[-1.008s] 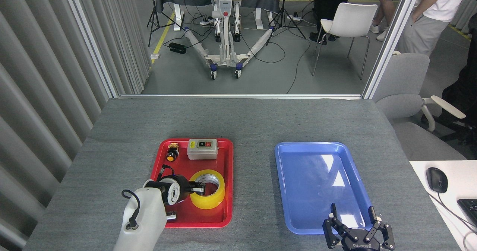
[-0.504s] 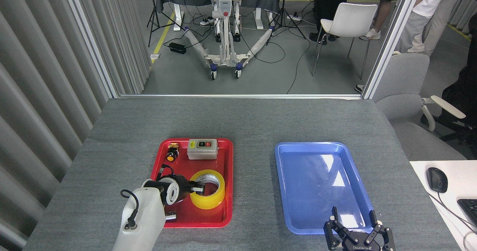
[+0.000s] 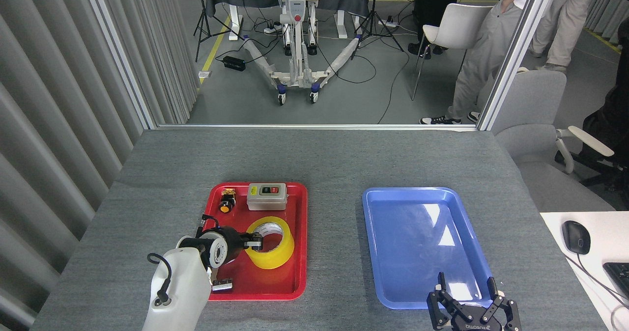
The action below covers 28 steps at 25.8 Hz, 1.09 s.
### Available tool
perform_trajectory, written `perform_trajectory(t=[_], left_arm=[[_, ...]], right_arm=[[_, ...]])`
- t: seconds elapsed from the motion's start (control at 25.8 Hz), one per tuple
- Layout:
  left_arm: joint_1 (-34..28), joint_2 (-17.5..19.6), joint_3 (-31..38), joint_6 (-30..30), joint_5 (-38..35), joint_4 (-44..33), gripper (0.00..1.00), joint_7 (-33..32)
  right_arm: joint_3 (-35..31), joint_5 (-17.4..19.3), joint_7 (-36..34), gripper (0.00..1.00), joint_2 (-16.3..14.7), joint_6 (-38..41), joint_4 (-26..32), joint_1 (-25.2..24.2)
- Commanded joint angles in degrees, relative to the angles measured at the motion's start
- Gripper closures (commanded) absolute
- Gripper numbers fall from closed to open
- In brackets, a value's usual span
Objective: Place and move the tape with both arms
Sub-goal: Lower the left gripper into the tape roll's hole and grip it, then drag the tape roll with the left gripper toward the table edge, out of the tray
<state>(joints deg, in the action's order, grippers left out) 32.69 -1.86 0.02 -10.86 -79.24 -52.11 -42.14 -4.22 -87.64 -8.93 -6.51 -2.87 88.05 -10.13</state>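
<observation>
Gripping the tape (image 3: 270,243) by its near-left rim, the left tool (image 3: 254,243) has drawn the yellow roll a little up and back from where it sat half a second earlier, the arm pulling toward the left edge of the red tray (image 3: 300,233); the roll now looks tilted and may be coming off the tray floor, though whether it is clear of it cannot be told from this view. One finger shows inside the white core and the rest of the tool presses the outer wall, so the tool is closed narrow on the roll. That shift suggests the pick-up is under way and the carry toward the blue tray (image 3: 381,252), well to the right of the red tray, is yet to come. The right tool (image 3: 473,307) waits at the near edge of the blue tray with its fingers spread wide and nothing in them, about where it was a moment ago. Writing is scarce: "ROBOTIQ" can be read on the right tool's body, printing on the tape's core is too small to read, and the grey switch box (image 3: 266,196) at the far end of the red tray shows coloured buttons with no legible label. Both trays rest on the grey bench (image 3: 324,159).
</observation>
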Motion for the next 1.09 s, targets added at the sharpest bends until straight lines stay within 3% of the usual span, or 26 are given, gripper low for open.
perform_trajectory(t=[0.0, 0.16, 0.31, 0.5, 0.62, 0.85, 1.05], left_arm=[[-0.61, -0.08, 0.85, -0.83, 0.23, -0.98, 0.72, 0.04], [-1.31, 0.1, 1.29, -2.67, 3.21, -1.86, 0.76, -0.13], [-3.25, 0.28, 5.07, -7.51, 15.16, -5.64, 0.9, -0.48], [-5.71, -0.16, 9.82, -11.29, 30.11, -10.82, 0.9, -2.33], [-6.5, -0.6, 11.23, -11.38, 38.19, -12.67, 0.9, -8.57], [-11.86, -2.1, 13.42, -11.46, 42.76, -16.89, 0.9, -15.69], [-17.4, -3.94, 15.36, -10.85, 46.63, -16.89, 0.9, -15.08]], right_arm=[[0.0, -0.17, -0.12, 0.0, 0.0, 0.15, 0.01, 0.03], [0.09, -0.17, -0.12, 0.0, -0.08, 0.15, 0.01, 0.03], [0.09, -0.17, -0.12, 0.0, -0.08, 0.15, 0.01, 0.03], [0.09, -0.17, -0.12, 0.0, -0.26, 0.15, 0.01, 0.03], [0.09, -0.17, -0.21, 0.0, -0.35, 0.15, 0.01, 0.03], [0.18, -0.17, -0.47, 0.0, -0.79, 0.15, 0.01, 0.55], [2.02, -0.08, -0.47, 0.0, -1.05, 0.15, 0.19, 0.64]])
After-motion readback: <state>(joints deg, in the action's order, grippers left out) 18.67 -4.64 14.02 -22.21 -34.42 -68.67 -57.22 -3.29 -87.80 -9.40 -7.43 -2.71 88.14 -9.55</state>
